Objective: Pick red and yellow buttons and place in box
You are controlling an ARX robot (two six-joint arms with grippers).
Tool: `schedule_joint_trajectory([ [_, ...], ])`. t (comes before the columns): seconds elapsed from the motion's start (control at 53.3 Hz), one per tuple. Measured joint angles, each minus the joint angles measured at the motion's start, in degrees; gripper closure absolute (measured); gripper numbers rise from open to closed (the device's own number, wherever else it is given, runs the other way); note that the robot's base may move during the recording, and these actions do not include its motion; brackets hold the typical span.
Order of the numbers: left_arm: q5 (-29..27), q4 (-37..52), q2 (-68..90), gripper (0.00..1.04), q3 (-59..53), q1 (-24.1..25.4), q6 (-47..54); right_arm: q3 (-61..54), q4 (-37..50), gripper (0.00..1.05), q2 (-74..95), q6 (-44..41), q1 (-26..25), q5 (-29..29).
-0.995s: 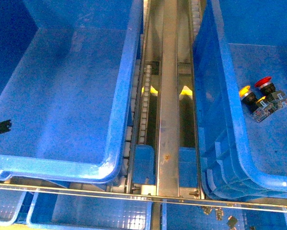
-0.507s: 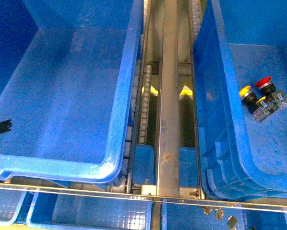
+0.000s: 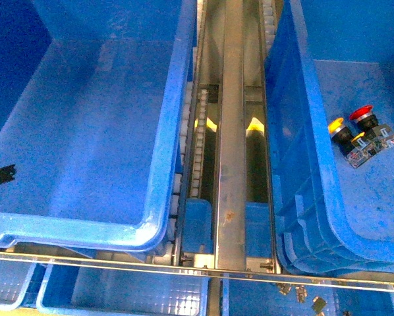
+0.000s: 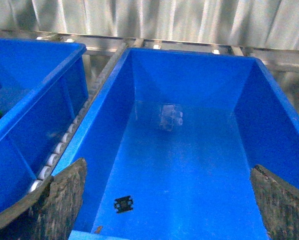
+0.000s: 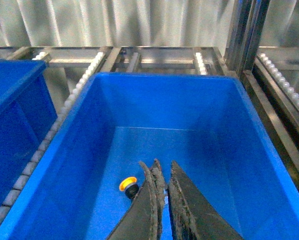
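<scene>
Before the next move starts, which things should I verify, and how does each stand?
1. Right gripper empty: ok, jaws shut with nothing seen between them.
2. Left gripper open: ok.
3. Red button and yellow buttons inside the right bin: ok.
4. Another button in view to pick: not ok, none shows outside the bins.
5. Left bin free of strays: not ok, a small black part lies on its floor.

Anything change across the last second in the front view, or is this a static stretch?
Nothing visibly changed. The red button and yellow buttons lie in the same spot in the right-hand bin; the small black piece in the left bin is also unmoved.
</scene>
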Motion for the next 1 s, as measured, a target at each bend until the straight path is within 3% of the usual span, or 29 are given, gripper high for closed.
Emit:
schedule_joint_trajectory([
  [0.638,0.0,0.0,0.0,0.08,0.0,0.0,0.0,0.0,-11.6,1.01,-11.6,0.0,0.0,-0.2],
  [0.732,0.0,0.0,0.0,0.08,0.0,0.0,0.0,0.0,-20.6,1.01,-18.8,0.0,0.0,-0.2],
  [0.995,0.0,0.0,0.0,0.08,0.0,0.0,0.0,0.0,-21.4,1.01,-21.1,0.0,0.0,-0.2],
])
